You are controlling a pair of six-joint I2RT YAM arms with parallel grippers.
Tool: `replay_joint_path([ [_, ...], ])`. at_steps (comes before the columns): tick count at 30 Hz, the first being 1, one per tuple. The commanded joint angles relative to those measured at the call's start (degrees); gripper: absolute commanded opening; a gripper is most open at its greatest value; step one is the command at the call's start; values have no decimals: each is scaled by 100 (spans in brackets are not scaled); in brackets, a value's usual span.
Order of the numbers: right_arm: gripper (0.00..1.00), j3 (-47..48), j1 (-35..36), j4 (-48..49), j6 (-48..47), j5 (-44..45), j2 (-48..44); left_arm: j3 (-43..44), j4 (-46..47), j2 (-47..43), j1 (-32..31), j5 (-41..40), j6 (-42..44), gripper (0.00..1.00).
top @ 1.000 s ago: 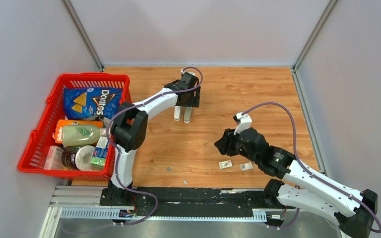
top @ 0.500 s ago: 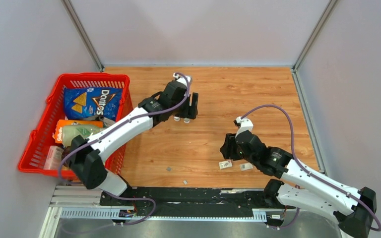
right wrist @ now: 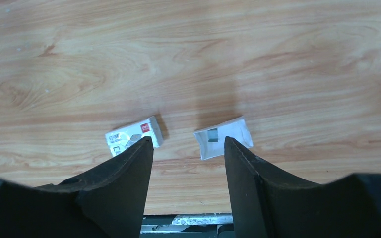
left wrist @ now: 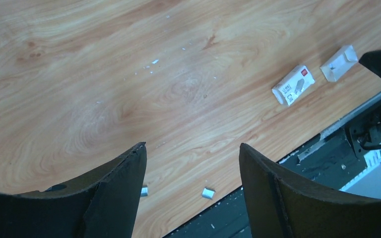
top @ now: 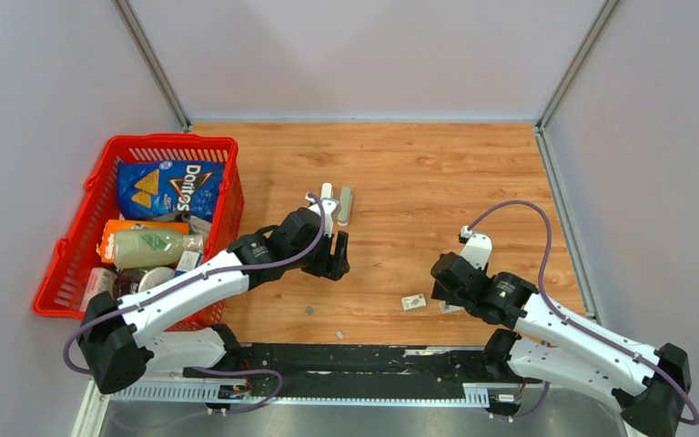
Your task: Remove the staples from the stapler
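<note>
The stapler (top: 337, 204) lies on the wooden table beyond my left gripper, as a white part and a grey part side by side. My left gripper (top: 336, 262) is open and empty; the left wrist view shows its jaws (left wrist: 191, 148) spread wide. Two tiny silvery staples (left wrist: 208, 193) lie near the table's front edge, also seen from above (top: 310, 310). My right gripper (top: 440, 289) is open and empty (right wrist: 188, 140) above a small white staple box (right wrist: 129, 136) and a white paper tray (right wrist: 233, 136) holding a small grey strip (right wrist: 212, 135).
A red basket (top: 171, 138) full of groceries stands at the left edge of the table. The black rail (top: 373, 357) runs along the table's near edge. The staple box (left wrist: 293, 91) and tray (left wrist: 338, 63) also show in the left wrist view.
My left gripper has let go of the stapler and drawn back toward the near edge; the stapler now lies flat. My right gripper has moved right and nearer, over the box and tray.
</note>
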Motion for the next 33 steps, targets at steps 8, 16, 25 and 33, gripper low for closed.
replay_joint_path([
  [8, 54, -200, -212, -426, 1342, 638, 126, -582, 594, -513, -83, 529, -27, 75],
  [16, 54, -411, -932, -497, 1518, 647, 223, -916, 980, -548, -82, 845, 35, 75],
  [25, 49, -569, -1206, -295, 1634, 358, 127, -1022, 1095, -574, -91, 995, 193, 75],
  [33, 43, -227, -1197, -541, 965, -599, -260, -1084, 1130, -688, -91, 1171, 290, 75],
])
